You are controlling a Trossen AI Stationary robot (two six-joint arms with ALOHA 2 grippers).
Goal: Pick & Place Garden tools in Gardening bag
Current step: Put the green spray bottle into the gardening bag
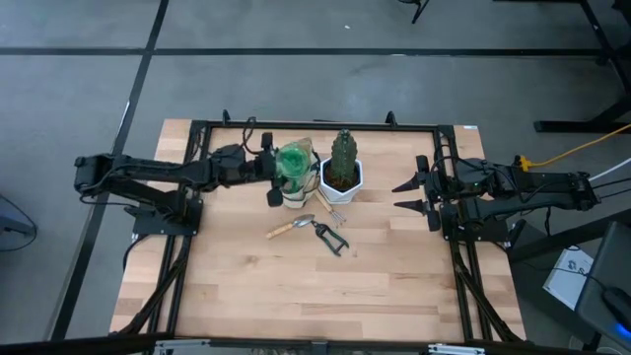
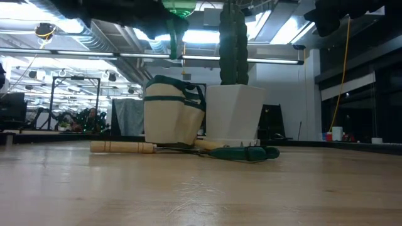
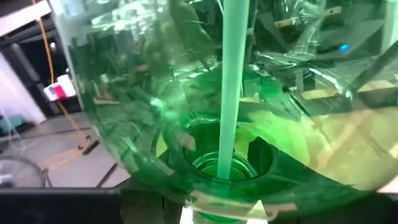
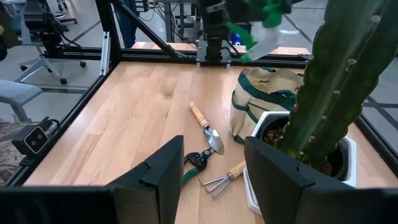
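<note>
From above, the left gripper (image 1: 274,168) has its fingers pinching the green spray bottle (image 1: 294,164), which hangs over the mouth of the gardening bag (image 1: 295,189). The cactus (image 1: 343,155) in its white pot (image 1: 341,181) stands right next to the bag, so if the bottle drifts away from the fingers toward it, I'd guess it clips the plant or lands on the rim and tips the soft bag. The trowel (image 1: 291,227), shears (image 1: 331,238) and hand fork (image 1: 333,208) lie on the tabletop (image 1: 296,286), not yet bagged. The right gripper (image 1: 407,194) waits well off to the side, fingers spread.

At table height, the bottle (image 2: 177,16) sits high over the bag (image 2: 174,112); let go from up there, it could bounce out, I reckon.

The left wrist view is all bottle (image 3: 236,93), right up against the lens; the fingers can't be seen there.

In the right wrist view, spread fingers (image 4: 163,169) frame the tools on the tabletop, the cactus (image 4: 339,81) close by.
</note>
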